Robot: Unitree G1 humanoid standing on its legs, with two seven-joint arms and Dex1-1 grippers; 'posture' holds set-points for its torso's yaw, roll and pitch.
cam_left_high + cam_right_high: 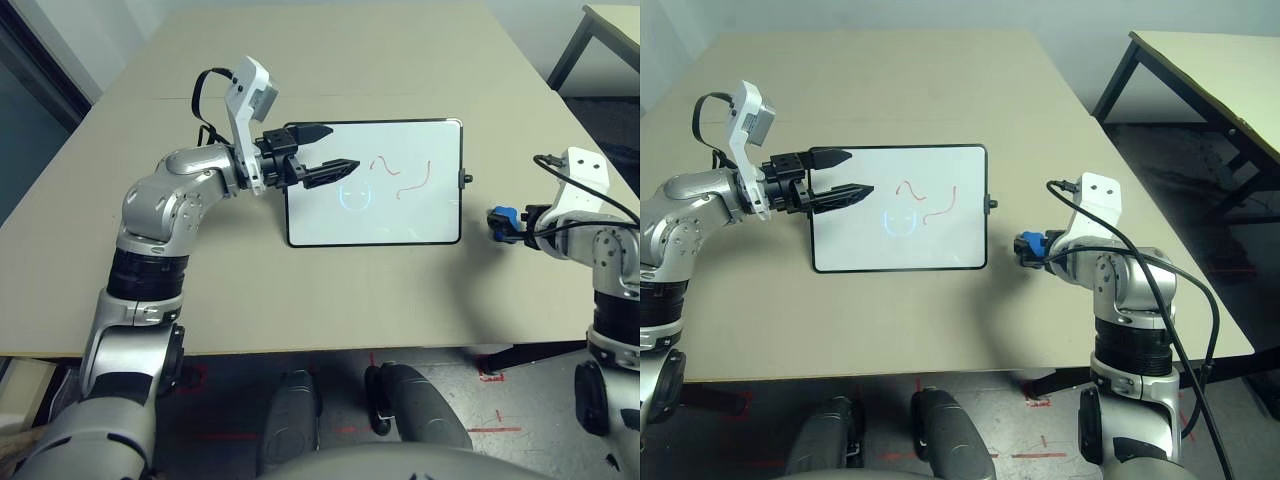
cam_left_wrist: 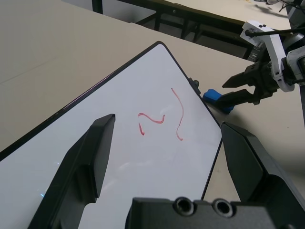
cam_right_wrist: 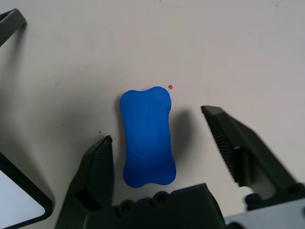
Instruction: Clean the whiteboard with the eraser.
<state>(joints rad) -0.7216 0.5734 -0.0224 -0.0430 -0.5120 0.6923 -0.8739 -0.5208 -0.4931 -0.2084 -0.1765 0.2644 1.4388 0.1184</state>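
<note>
Right now your right gripper [image 3: 159, 143] is spread wide around the eraser [image 3: 147, 136], a smooth blue bone-shaped block lying on the matte tan table [image 1: 400, 290]; contact looks absent, though you can't be certain. Your left gripper [image 1: 325, 152] hangs unclenched over the glossy, black-framed whiteboard [image 1: 420, 215] beside red squiggles [image 1: 400, 175].

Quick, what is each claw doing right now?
Left gripper: open, above the whiteboard.
Right gripper: open around the eraser.
</note>
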